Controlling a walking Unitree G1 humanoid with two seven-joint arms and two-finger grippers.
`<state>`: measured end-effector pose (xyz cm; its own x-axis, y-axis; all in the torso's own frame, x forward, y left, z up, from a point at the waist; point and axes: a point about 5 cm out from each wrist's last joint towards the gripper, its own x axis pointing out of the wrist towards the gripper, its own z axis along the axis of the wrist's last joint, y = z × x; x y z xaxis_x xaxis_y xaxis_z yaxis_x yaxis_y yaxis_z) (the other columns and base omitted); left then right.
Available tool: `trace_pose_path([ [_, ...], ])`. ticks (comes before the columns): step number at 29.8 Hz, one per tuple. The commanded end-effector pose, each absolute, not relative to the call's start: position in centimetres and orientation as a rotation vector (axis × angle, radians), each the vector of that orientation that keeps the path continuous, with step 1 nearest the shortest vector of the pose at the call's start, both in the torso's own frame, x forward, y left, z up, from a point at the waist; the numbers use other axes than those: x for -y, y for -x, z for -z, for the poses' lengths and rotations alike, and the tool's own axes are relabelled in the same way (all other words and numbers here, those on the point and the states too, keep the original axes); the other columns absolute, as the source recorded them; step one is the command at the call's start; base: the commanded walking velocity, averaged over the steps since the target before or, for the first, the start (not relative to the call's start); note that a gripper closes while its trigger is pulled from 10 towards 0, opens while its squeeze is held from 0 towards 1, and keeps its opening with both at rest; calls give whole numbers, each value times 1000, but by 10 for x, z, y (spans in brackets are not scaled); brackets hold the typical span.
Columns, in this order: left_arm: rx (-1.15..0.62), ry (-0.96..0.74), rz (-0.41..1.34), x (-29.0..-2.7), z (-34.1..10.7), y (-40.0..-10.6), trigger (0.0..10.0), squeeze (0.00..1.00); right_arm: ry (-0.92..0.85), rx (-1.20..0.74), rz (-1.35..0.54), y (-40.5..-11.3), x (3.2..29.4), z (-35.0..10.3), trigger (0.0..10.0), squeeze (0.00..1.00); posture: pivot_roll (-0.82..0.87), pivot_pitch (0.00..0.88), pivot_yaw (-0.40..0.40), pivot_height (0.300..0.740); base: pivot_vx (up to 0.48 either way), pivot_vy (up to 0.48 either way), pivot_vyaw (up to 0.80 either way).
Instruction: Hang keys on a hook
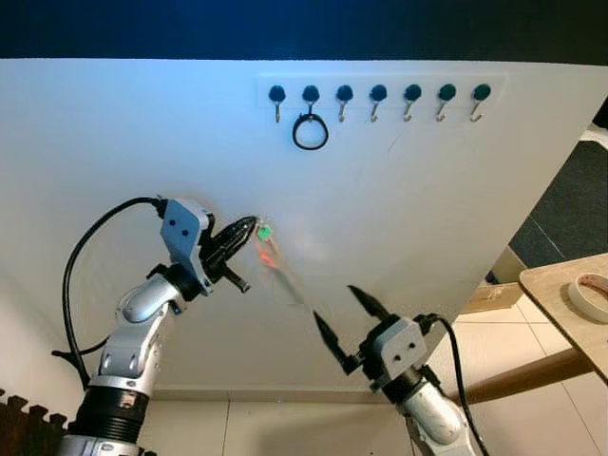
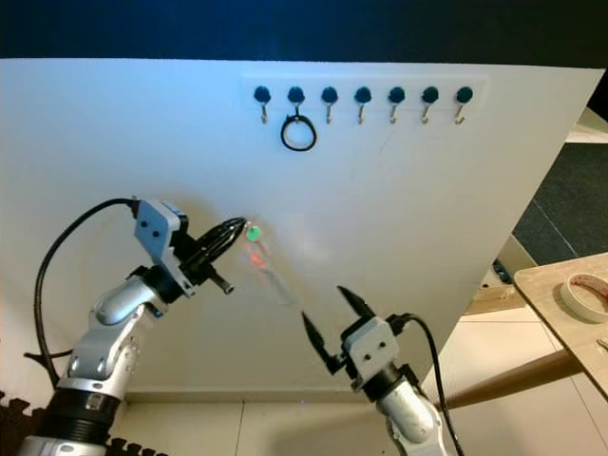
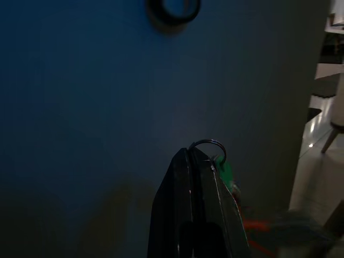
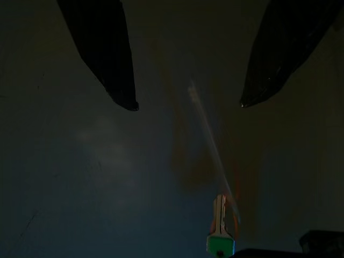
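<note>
White wall (image 1: 142, 133) carries hook rack (image 1: 378, 93); tiled floor (image 1: 503, 347) below.

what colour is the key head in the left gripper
Green key head, clearest in the right wrist view.

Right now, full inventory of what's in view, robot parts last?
hooks: seven, dark round caps with pale metal hooks, in a row high on the white panel
black ring: one, hanging on the second hook from the left
white panel: one, upright, straight ahead
keys: one bunch on a metal ring, green and orange heads, motion-blurred, held before the panel
tape roll: one, pale, on the wooden table
wooden table: one, light wood, far right
left claw: black fingers shut on the key ring, raised at the panel
right claw: black fingers open, lower, below the keys
</note>
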<state>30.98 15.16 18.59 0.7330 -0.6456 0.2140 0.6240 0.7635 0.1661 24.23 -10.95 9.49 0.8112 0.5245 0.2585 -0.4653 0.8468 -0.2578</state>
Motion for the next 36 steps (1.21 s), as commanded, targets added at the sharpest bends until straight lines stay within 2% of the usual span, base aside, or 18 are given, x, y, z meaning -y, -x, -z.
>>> trace_pose_path([
  [1,255,-23,776,-139,-188,-304,10000,0,188,362,-557,-242,102,-100,10000,0,34,67,14,740,0,0,0],
  [9,267,82,873,-126,-198,-293,10000,0,171,395,-598,-243,87,-106,10000,0,41,72,11,740,0,0,0],
  [14,282,83,926,-116,-201,-287,10000,0,134,425,-576,-249,82,-117,10000,0,41,74,9,740,0,0,0],
  [36,221,32,1010,-103,-194,-276,10000,0,58,444,-632,-247,69,-128,10000,0,41,79,11,740,0,0,0],
])
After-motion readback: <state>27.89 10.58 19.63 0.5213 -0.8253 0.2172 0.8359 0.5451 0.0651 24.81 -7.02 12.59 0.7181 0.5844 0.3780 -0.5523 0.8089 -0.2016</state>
